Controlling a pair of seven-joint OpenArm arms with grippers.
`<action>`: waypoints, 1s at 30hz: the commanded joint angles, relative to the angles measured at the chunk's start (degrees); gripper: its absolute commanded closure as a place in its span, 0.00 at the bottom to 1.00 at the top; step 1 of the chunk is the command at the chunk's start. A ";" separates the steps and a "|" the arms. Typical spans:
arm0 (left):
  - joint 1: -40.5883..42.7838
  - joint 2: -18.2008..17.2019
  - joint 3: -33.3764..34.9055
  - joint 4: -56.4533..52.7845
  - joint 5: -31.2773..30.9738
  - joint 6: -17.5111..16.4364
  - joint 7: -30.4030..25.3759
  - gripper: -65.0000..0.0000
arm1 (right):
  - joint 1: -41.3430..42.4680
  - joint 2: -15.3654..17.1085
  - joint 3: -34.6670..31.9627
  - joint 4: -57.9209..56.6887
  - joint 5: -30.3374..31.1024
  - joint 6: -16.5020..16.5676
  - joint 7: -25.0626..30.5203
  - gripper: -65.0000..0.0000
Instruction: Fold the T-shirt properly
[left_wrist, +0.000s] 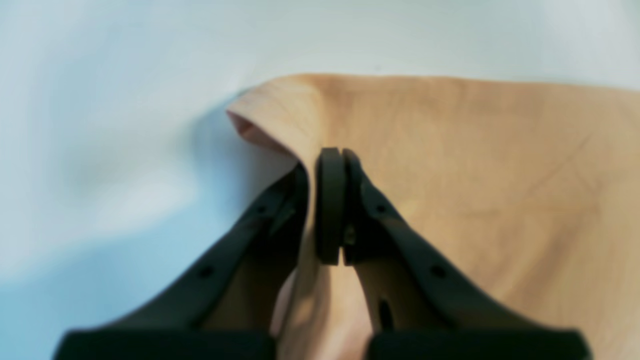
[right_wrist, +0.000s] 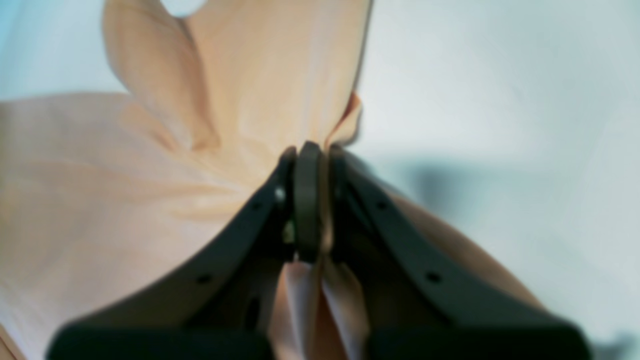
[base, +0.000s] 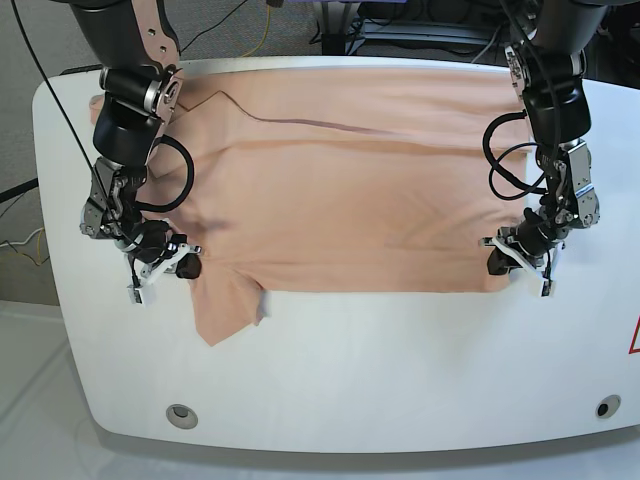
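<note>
Tabletop (base: 350, 370), white with rounded corners, fills the base view and carries everything else. Spread across its far half lies the T-shirt (base: 350, 190), a peach-pink sheet stretched almost from one side edge to the other, with a long crease running across its upper part and its far edge along the table's far rim. Its near edge runs fairly straight, except at that view's left, where a sleeve flap hangs down toward the near side, ending in a point.

Both arms reach down from the far corners to that near edge (one at each end of it). The right gripper (base: 186, 262) sits at the corner above the sleeve flap; its wrist view shows the jaws pressed together on a bunched fold of fabric (right_wrist: 320, 200), cloth fanning out beyond the tips and more hanging below them. The left gripper (base: 497, 257) sits at the opposite near corner; its wrist view shows the jaws likewise closed on the hem (left_wrist: 320, 200), the corner of the shirt lifted into a small peak just past the fingertips.

Cables lie on the floor beyond the table's far edge.
</note>
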 joint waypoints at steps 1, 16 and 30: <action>-0.18 -0.70 -0.76 6.31 -0.81 -0.64 -0.80 1.00 | -0.29 0.81 0.13 9.48 0.75 -0.03 -4.55 1.00; 5.24 -1.38 -2.14 19.25 -1.29 0.22 0.35 1.00 | -6.80 0.51 0.05 27.17 1.75 -0.03 -14.76 1.00; 14.66 -5.49 -2.96 32.13 -3.05 3.97 3.63 1.00 | -14.16 0.11 0.07 42.79 1.37 -0.03 -22.90 1.00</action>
